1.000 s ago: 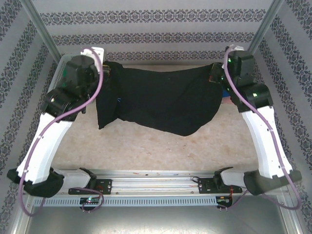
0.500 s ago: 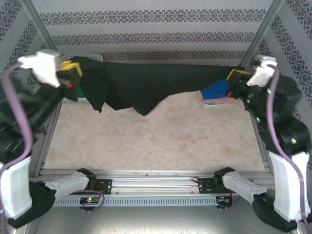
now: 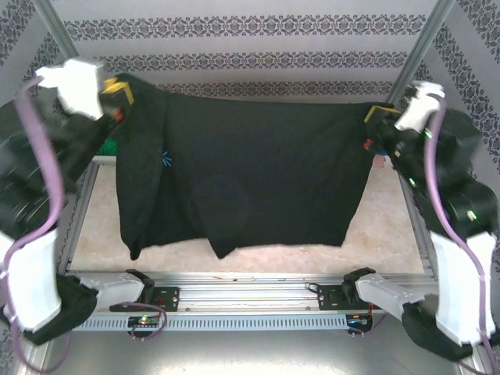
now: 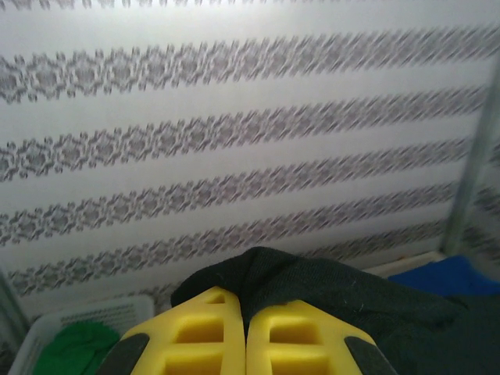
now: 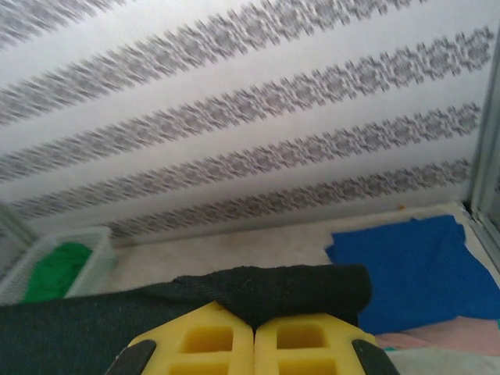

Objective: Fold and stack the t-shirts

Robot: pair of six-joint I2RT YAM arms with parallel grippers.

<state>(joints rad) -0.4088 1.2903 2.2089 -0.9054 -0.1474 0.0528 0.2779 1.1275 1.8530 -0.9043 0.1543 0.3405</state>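
Between the left pincer [image 3: 117, 91] and the right pincer [image 3: 378, 119], the black shirt [image 3: 258, 172] is held stretched, its long axis running straight from one to the other. Each pincer is clenched on an upper corner. The cloth hangs below them over the desk [image 3: 391, 234], so an even lowering by both arms is judged needed.

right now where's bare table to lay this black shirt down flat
Bare table shows in the near strip between the black shirt's hem and the front rail, and beside its left and right edges. Far right is crowded: blue shirt and pink shirt. Far left holds the basket with the green shirt. The middle is hidden behind the black shirt.
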